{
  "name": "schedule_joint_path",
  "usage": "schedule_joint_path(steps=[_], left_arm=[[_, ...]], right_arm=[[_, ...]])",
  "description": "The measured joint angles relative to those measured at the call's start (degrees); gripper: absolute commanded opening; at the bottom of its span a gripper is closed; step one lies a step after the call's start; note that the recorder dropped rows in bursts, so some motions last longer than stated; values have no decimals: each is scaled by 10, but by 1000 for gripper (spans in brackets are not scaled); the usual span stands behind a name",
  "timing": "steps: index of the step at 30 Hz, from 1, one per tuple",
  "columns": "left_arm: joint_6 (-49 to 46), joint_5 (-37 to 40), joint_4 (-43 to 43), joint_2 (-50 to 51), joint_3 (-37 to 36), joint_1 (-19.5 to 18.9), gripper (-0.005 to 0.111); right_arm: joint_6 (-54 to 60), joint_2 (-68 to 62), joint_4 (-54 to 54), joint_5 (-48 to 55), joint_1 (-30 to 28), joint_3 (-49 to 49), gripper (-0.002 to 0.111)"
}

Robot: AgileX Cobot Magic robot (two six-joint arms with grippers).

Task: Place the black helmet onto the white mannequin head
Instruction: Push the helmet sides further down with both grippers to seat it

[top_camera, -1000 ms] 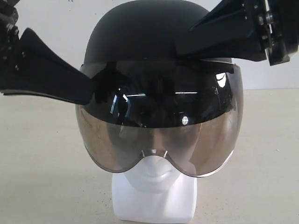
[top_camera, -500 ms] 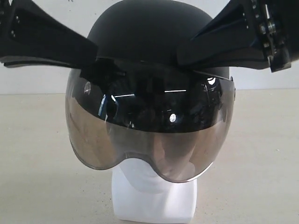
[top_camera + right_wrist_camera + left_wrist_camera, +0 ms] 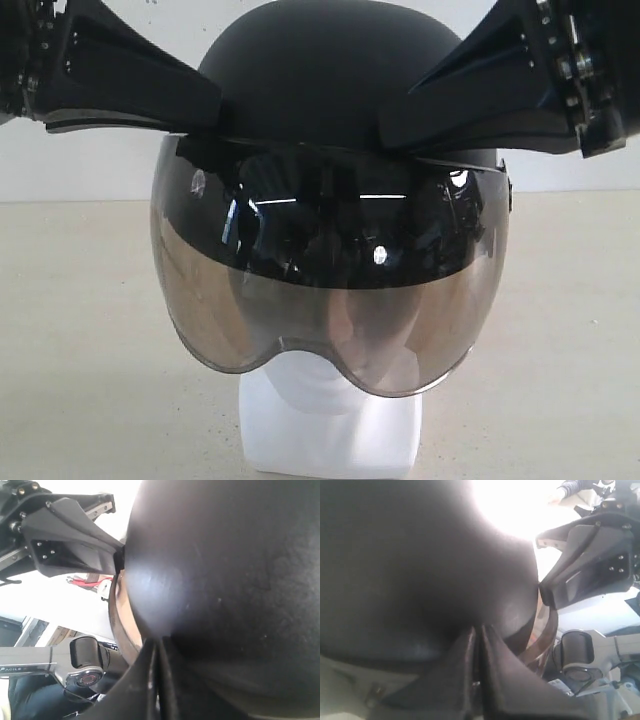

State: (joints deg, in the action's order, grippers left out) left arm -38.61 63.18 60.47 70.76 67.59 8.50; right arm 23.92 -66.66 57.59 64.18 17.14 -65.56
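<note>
Left pincer (image 3: 213, 112), right pincer (image 3: 388, 125) closed; black helmet (image 3: 310, 70) between tips.

Exterior view is bright, even and reasonably sharp: the black helmet (image 3: 320, 70) shell stays matte with no glare, but its visor (image 3: 330, 300) mirrors thin strip-light streaks plus a small hot spot near its middle. Hardly any shadow falls on the table (image 3: 80, 350) beside the helmet. In both wrist views the helmet is close-up and out of focus with a faint sheen, and the background past it is blown out white.
</note>
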Motion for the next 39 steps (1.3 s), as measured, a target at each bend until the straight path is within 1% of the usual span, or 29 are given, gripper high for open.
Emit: schedule_joint_path(steps=[8, 18, 39], left_arm=[[0, 21, -12, 1, -4, 0, 4], [-9, 21, -7, -1, -30, 0, 4], [-11, 35, -8, -2, -33, 0, 4]], right_arm=[[-1, 0, -13, 20, 1, 0, 0], [-8, 0, -24, 31, 3, 1, 0], [-36, 0, -59, 40, 4, 2, 0]])
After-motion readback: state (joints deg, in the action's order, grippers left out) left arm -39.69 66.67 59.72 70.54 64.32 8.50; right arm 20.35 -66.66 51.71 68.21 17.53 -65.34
